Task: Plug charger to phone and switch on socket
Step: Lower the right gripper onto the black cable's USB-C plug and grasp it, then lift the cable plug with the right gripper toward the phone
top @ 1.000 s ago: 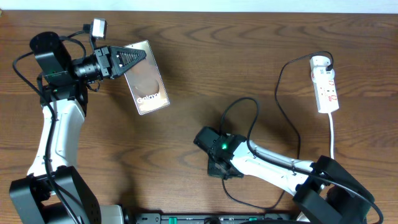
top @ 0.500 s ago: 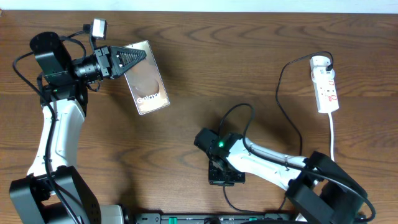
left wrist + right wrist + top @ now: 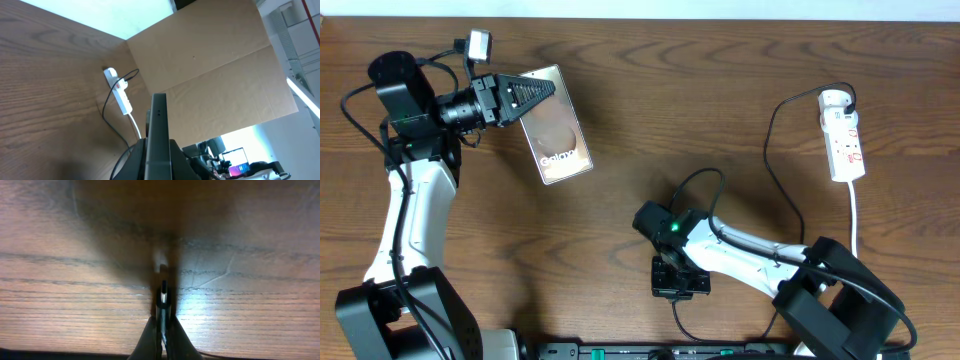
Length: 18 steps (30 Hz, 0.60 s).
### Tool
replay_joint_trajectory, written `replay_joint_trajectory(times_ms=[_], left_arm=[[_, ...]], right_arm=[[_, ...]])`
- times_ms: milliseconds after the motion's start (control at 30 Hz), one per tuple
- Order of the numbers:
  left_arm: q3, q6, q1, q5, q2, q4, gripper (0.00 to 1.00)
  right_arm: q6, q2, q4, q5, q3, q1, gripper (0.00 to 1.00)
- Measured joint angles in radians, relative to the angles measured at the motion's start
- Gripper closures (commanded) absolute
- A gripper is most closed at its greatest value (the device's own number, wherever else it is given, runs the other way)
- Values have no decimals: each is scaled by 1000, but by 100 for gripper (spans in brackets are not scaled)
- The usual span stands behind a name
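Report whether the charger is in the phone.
Out: the right gripper holds the charger; the phone sits apart in the left gripper.

overhead: even, sharp | left wrist: bright backlight | right wrist: dim, shadowed, table (image 3: 240, 305) glare

Lab-like workroom: wood-grain table (image 3: 720, 80), cardboard screen (image 3: 215, 65), lit computer monitor (image 3: 234, 157) beyond.

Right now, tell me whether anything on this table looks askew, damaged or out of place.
Only the phone: it sits crooked, one end clamped in the left gripper. The right gripper pinches the tip of the cable. Nothing looks spilled or damaged.
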Motion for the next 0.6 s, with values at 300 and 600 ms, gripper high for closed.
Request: replay_joint_trajectory(times_ms=[300,600], left_arm=[[0,0,0,0,0,0,93],[0,0,0,1,0,0,93]], right_arm=[[-192,-48,55,65,169,-171,99],[-746,-154,46,-518,311,-429,99]])
